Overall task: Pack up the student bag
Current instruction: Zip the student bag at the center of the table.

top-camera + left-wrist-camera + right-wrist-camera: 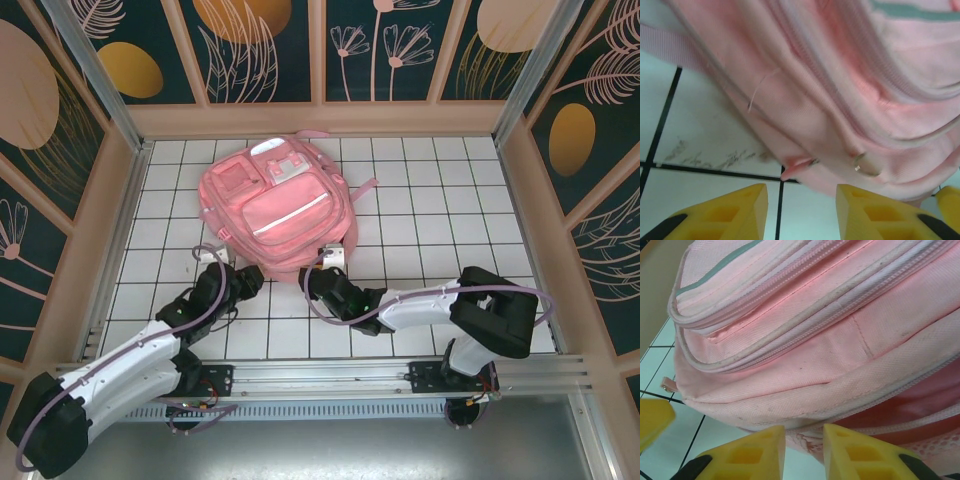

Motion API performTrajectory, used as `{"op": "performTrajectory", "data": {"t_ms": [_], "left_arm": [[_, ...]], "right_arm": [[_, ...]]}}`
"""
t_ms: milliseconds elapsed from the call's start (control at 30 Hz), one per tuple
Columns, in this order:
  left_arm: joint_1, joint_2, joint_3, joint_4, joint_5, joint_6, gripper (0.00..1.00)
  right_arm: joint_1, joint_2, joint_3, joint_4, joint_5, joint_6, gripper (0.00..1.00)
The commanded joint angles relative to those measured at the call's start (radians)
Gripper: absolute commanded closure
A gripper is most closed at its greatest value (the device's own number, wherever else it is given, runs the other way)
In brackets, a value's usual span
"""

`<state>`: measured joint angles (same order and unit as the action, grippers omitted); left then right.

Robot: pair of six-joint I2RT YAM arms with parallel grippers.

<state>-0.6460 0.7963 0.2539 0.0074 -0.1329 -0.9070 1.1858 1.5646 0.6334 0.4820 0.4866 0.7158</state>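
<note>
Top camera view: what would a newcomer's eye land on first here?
The big pink backpack grabs attention first, lying front-up towards the far side of the white tiled table. Next come the two arms reaching for its near edge, with the left pincer and right pincer both open just short of the fabric. Dark floral wall panels ring the scene.

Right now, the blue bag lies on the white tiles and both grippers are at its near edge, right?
No. The bag is pink, not blue; the top view shows it. It does lie on the white tiles, with the left gripper and right gripper at its near edge.
</note>
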Motion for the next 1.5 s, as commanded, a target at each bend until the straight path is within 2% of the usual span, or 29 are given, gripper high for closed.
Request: {"op": "performTrajectory", "data": {"t_ms": [0, 267, 433, 500, 600, 767, 800, 833, 967, 1000, 1067, 1200, 1467], "left_arm": [[0.003, -0.010, -0.048, 0.150, 0.065, 0.021, 0.59], [0.000, -0.071, -0.125, 0.198, 0.010, 0.139, 0.56], [-0.013, 0.001, -0.118, 0.243, -0.027, 0.169, 0.55], [-0.014, 0.036, -0.099, 0.245, -0.026, 0.163, 0.49], [-0.015, 0.034, -0.062, 0.200, -0.079, 0.130, 0.42], [-0.014, -0.045, -0.017, 0.106, -0.129, 0.054, 0.47], [-0.014, -0.068, -0.004, 0.074, -0.144, 0.036, 0.46], [-0.013, -0.088, 0.007, 0.043, -0.161, 0.016, 0.40], [-0.013, -0.153, 0.071, -0.104, -0.241, -0.039, 0.39], [-0.013, -0.160, 0.093, -0.162, -0.279, -0.066, 0.34], [-0.011, -0.171, 0.129, -0.243, -0.330, -0.090, 0.34], [-0.004, -0.201, 0.185, -0.353, -0.394, -0.148, 0.24], [0.008, -0.242, 0.251, -0.433, -0.479, -0.152, 0.22]], "right_arm": [[0.008, 0.002, 0.022, 0.014, -0.004, -0.001, 0.73], [0.005, -0.057, 0.004, 0.013, -0.002, 0.000, 0.71], [0.003, -0.073, -0.002, 0.016, -0.016, 0.004, 0.71], [0.005, -0.074, -0.007, 0.019, -0.021, 0.003, 0.71], [0.010, -0.059, -0.014, 0.034, -0.028, 0.007, 0.71], [0.052, 0.036, 0.053, 0.032, -0.024, 0.006, 0.70], [0.062, 0.068, 0.083, 0.021, -0.019, 0.006, 0.70], [0.071, 0.094, 0.109, 0.008, -0.012, 0.007, 0.70], [0.103, 0.211, 0.252, -0.081, 0.037, 0.030, 0.64], [0.104, 0.240, 0.291, -0.115, 0.052, 0.044, 0.64], [0.107, 0.290, 0.351, -0.158, 0.067, 0.072, 0.64], [0.109, 0.374, 0.451, -0.254, 0.110, 0.134, 0.63], [0.107, 0.484, 0.623, -0.461, 0.176, 0.228, 0.61]]}}
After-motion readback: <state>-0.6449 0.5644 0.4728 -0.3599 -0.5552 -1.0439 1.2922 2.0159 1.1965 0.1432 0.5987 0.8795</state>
